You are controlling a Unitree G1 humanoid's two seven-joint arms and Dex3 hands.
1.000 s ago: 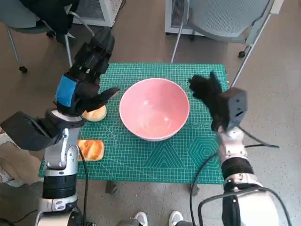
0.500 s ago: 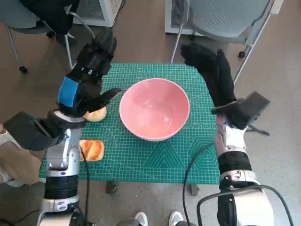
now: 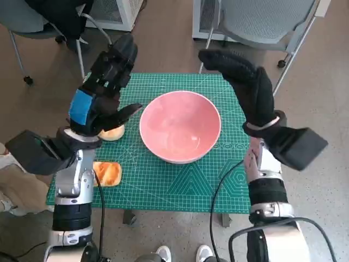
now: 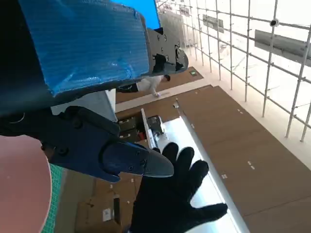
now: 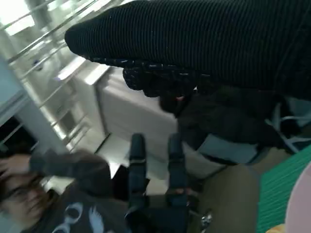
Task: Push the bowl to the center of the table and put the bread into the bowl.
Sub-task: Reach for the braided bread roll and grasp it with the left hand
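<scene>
Find the pink bowl (image 3: pixel 180 126) upright near the middle of the green mat (image 3: pixel 163 188). Treat the push as more or less done, and check only for a possible small correction.

Turn now to the bread. See two pieces on the left side of the mat:
- a pale round bun (image 3: pixel 113 132) just beside the left wall of the bowl, partly hidden under the left hand (image 3: pixel 101 101);
- a toasted slice (image 3: pixel 107 173) nearer to the robot, close to the edge of the mat.

Note the left hand raised above the bun, fingers apart, holding nothing. Note the right hand (image 3: pixel 245 87) raised above the far right part of the mat, fingers held together, also empty and touching nothing.

Use the left hand for the bread, being the nearer one. Lower it straight over the bun. Keep the fingers wide until placed on both sides of it, then close gently, to avoid squashing the probably soft crumb. Lift high enough to pass over the rim, so as not to knock the bowl out of its place. Release low inside the bowl, not from above. Keep the right hand away from the rim, or rest it against the right wall to steady the bowl in case of sliding.
</scene>
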